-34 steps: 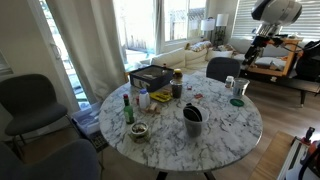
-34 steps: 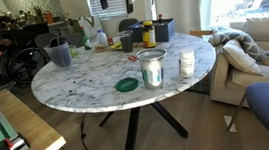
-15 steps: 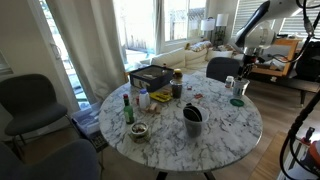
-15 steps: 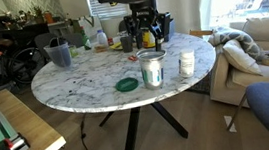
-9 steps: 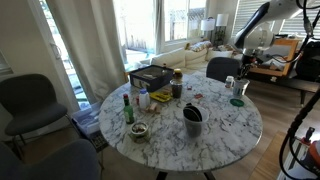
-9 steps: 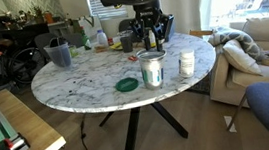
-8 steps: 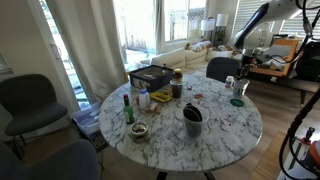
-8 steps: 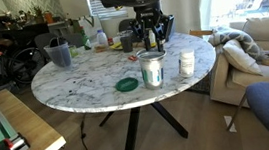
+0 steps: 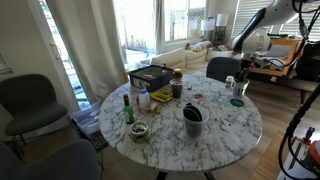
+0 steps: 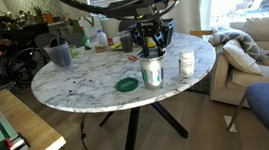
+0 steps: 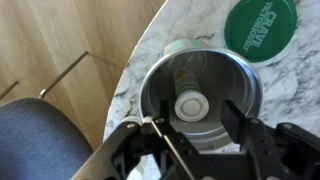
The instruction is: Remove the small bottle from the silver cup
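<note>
at the lower left of the wrist view a blue-grey chair seat (image 11: 40, 140) shows beyond the edge of the table (image 11: 195, 20). moving right, the silver cup (image 11: 158, 85) fills the middle of the frame, seen from straight above. the small bottle (image 11: 190, 105) stands inside it near the centre, its pale cap facing the camera. the pincer (image 11: 192, 122) is part open, one finger left of the bottle and one right of it, with nothing gripped. at the upper right lies a green lid (image 11: 258, 28), apart from the cup.

in an exterior view the same order runs left to right: green lid (image 10: 126, 84), silver cup (image 10: 152, 73), then a white bottle (image 10: 186, 63) just beside it. the pincer (image 10: 151, 45) hangs directly over the silver cup's mouth.

what has changed: a couple of seconds ago the arm was held high and away from the cup. it has since swung over and come down, so the fingertips now sit just above the rim. that reads as the approach nearly finished, while the bottle remains in the cup, not yet held. my judgement is that a straight descent, closing on the cap, comes next. the cup wall leaves little room, so a finger could catch the rim.
</note>
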`<action>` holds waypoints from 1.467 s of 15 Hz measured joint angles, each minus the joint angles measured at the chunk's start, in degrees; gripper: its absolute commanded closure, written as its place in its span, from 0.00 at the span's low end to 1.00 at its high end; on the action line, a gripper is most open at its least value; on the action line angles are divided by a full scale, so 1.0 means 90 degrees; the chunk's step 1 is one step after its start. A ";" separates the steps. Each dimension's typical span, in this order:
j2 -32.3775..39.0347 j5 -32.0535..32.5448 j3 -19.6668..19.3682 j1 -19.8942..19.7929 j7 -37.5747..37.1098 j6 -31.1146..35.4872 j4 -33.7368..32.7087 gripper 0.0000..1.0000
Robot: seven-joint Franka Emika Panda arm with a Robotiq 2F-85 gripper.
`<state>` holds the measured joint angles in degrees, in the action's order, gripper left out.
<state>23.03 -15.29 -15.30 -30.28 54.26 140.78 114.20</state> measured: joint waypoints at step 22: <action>-0.0003 0.0044 0.0333 -0.0295 0.0842 0.0356 0.0149 0.88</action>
<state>23.00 -14.90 -12.30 -32.93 61.84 143.99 115.54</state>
